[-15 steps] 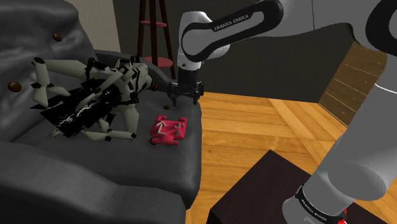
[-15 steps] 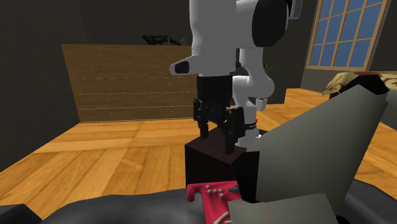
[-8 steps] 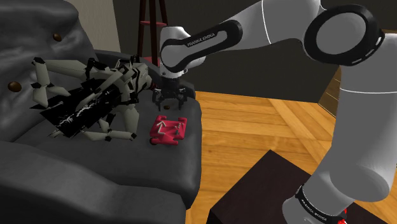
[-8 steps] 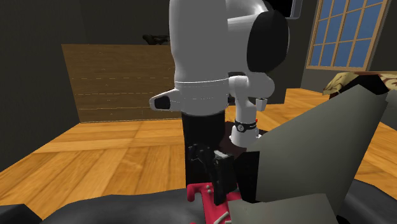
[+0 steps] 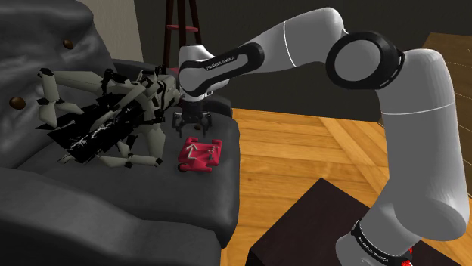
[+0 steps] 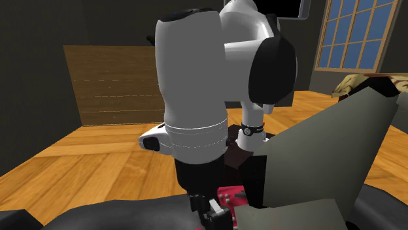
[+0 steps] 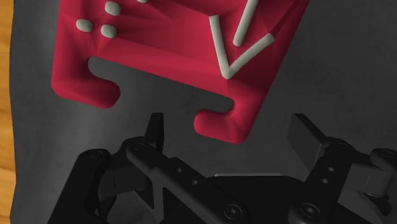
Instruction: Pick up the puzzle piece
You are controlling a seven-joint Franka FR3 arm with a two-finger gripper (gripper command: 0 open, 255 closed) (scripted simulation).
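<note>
Puzzle piece (image 5: 200, 154), red with pale raised markings, lies flat on the dark armchair seat (image 5: 159, 198), just beside a white-and-black toy figure (image 5: 113, 125). Over the last second the arm has shifted a little farther in over the seat and come lower, so the jaws now hang spread above the piece's far edge, one tab lining up between them. The approach looks nearly done; descending and closing remain.
</note>
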